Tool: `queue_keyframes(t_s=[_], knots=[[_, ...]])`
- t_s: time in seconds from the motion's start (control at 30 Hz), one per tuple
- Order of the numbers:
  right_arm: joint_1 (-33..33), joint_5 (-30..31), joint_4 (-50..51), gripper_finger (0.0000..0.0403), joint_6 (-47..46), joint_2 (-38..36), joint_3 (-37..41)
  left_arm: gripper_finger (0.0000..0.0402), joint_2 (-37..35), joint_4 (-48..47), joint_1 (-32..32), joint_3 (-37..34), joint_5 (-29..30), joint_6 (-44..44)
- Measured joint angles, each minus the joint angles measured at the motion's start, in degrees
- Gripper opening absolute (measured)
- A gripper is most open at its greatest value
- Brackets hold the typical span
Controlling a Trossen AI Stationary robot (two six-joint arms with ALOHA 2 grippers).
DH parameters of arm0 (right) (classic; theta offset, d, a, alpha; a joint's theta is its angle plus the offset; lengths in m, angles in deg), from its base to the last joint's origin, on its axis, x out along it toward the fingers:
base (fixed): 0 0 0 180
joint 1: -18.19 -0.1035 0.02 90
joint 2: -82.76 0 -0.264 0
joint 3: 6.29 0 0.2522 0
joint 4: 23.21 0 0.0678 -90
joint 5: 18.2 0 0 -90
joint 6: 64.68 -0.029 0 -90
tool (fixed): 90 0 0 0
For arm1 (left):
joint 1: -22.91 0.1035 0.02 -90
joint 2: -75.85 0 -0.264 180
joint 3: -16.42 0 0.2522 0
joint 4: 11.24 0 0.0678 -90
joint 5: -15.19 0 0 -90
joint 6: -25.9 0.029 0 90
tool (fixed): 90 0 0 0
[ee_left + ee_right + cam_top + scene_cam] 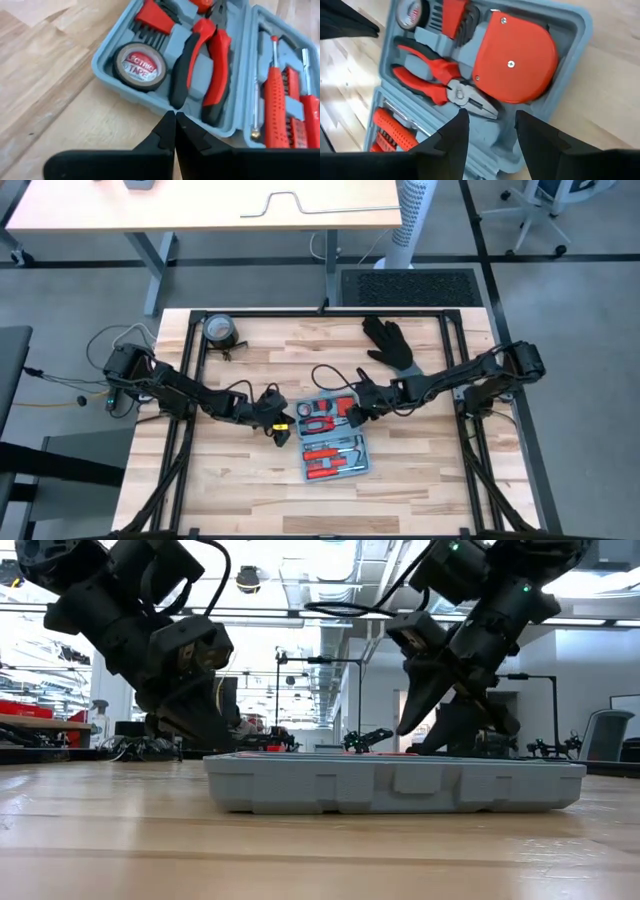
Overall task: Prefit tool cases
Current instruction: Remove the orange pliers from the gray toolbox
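Observation:
The light-blue tool case point(333, 440) lies open and flat on the middle of the wooden table, both halves facing up. Its far half holds a roll of tape point(139, 66), red-and-black pliers point(200, 65) and a round red tape measure point(516, 56). Red screwdrivers point(277, 107) lie in the near half. My left gripper point(175, 116) is shut, its tips at the left rim of the far half. My right gripper point(490, 116) hangs open over that half's right part, its fingers on either side of the pliers' nose point(479, 104). My left gripper's shut fingertips point(170, 122) stand at the case's left rim point(165, 106), beside the pliers' handle ends, slanting down from the table's left. Whether they touch the rim, I cannot tell.
A black glove point(390, 342) lies at the back right of the table. A round grey thing point(220, 330) sits at the back left. Black frame rails point(190, 370) run along the table's sides. Bare wood lies in front of the case.

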Motion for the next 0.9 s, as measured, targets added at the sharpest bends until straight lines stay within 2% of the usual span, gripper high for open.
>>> queue_keyframes(t_s=[0.3,0.47,0.6,0.77,0.9], knots=[[-0.4,-1.6,-4.6,0.0166,-0.9,4.4,0.0,0.0,0.0,-1.9,1.1,0.0,0.0,2.2],[-0.6,-2.2,-8.0,0.0164,-2.0,7.0,-0.1,0.0,0.0,-1.9,2.6,0.0,-2.9,4.9],[-0.6,-2.6,-11.9,0.0164,-3.1,8.2,-0.1,0.0,3.0,-1.9,3.9,0.0,-5.4,6.1],[-0.2,-3.1,-13.4,0.0164,-3.7,8.1,0.2,0.0,8.6,2.7,4.4,0.0,-7.1,6.1],[-0.2,-4.7,-13.7,0.0164,-4.4,8.1,0.3,0.0,10.0,5.7,4.8,0.0,-8.2,6.1]])
